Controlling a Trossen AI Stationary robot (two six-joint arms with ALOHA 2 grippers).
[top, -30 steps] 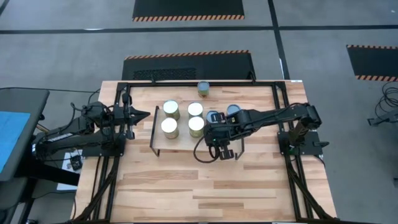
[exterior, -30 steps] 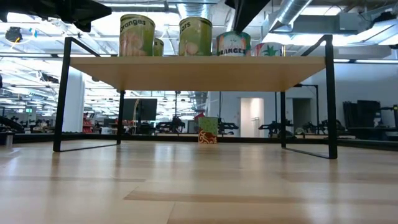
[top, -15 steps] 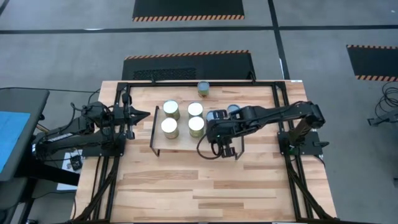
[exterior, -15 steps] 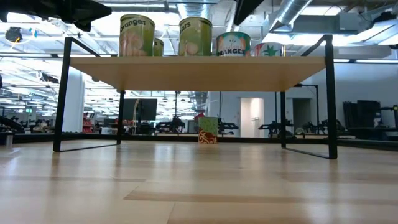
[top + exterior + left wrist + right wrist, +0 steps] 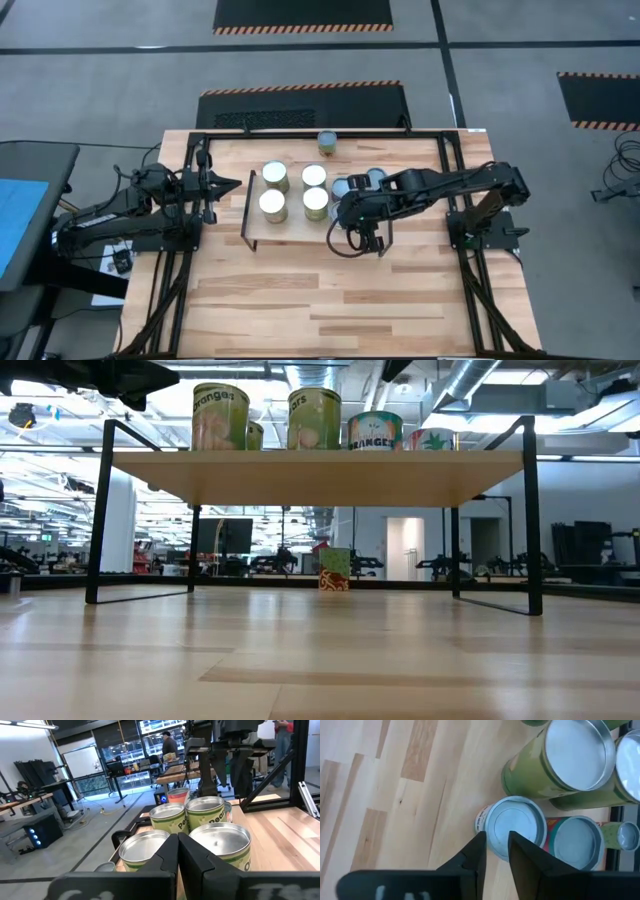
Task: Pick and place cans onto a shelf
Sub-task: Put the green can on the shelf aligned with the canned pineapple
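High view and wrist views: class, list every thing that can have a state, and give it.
Shelf: standing, loaded with cans.
Cans on shelf: upright.
Lone can: upright on the table, off the shelf.
Left tool: shut, empty.
Right tool: open, above a can.

green can (image 5: pixel 221 417): "ranges" | blue can (image 5: pixel 375 431): "RANGES" | can (image 5: pixel 209 817): "Pear"

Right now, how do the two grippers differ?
The left gripper is shut; the right gripper is open, with a small gap. The left points level at the cans from beside the shelf; the right points down over a short can at the shelf's other end. Both are dark, two-fingered and hold nothing.
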